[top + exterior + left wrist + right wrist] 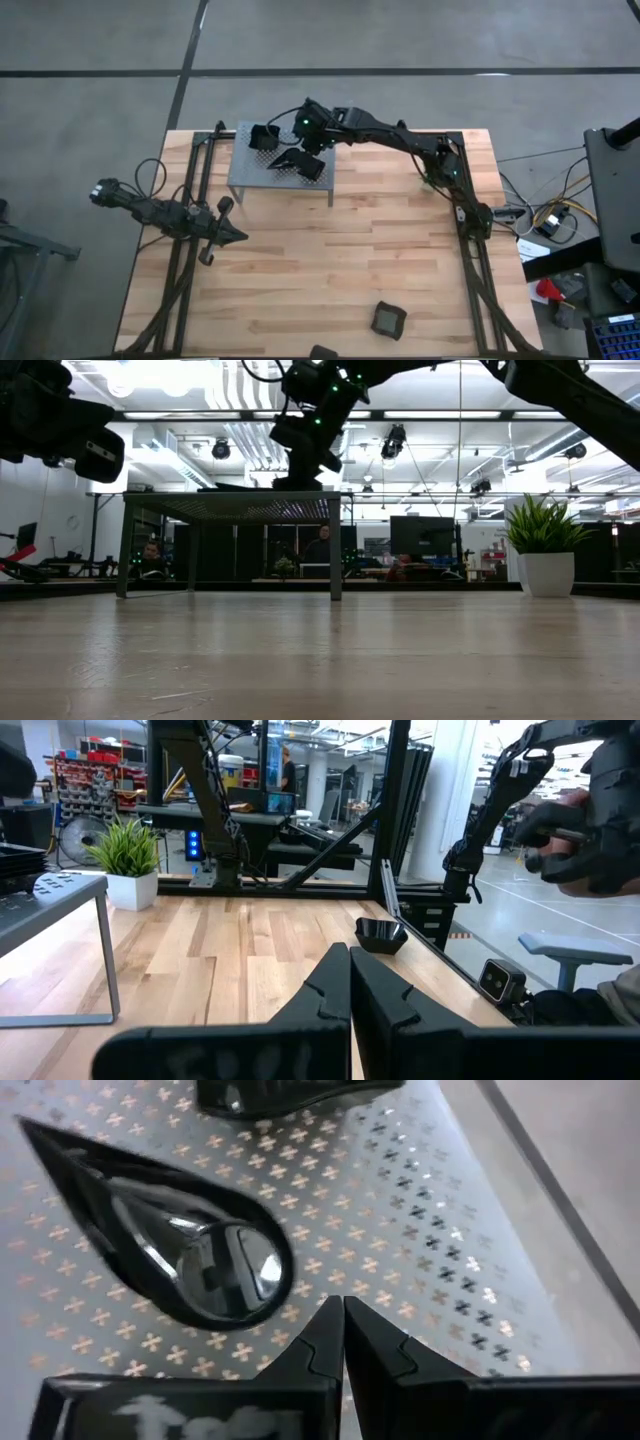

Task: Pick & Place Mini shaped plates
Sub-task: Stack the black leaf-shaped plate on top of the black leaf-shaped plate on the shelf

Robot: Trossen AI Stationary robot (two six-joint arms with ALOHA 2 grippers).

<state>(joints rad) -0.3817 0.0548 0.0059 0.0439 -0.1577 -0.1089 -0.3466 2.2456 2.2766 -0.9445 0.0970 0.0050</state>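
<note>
From above, the right arm reached across the far side of the wooden surface (330,260) to the grey perforated stand (245,172), and the right pincer (309,137) hung over the stand's top among the black plates. A square dish (263,138) sat toward the stand's far edge and a teardrop plate (298,161) lay just beside the pincer. Another small square plate (387,320) lay alone near the front of the surface, well apart from the stand. The left pincer (238,236) waited at the left side, pointing toward the middle, its fingers together.

At table height, the stand (228,506) stood on its thin legs with the right pincer (298,472) coming down from above to its top. A green plant in a white pot (545,550) stood off at the right (a person sat in the room behind, beyond the stand's legs).

The left wrist camera showed the left pincer (350,988) closed on nothing, fingers pressed flat together. Beyond it a small black dish (381,933) rested near the edge of the surface, and the plant (125,860) stood past the stand's corner (60,895).

The right wrist camera looked down on the perforated top (420,1190). The right pincer (344,1335) was closed and empty, its tips just beside the rounded end of the glossy teardrop plate (170,1245); whether they touched it I could not tell. The edge of another dark dish (280,1095) showed farther off.
</note>
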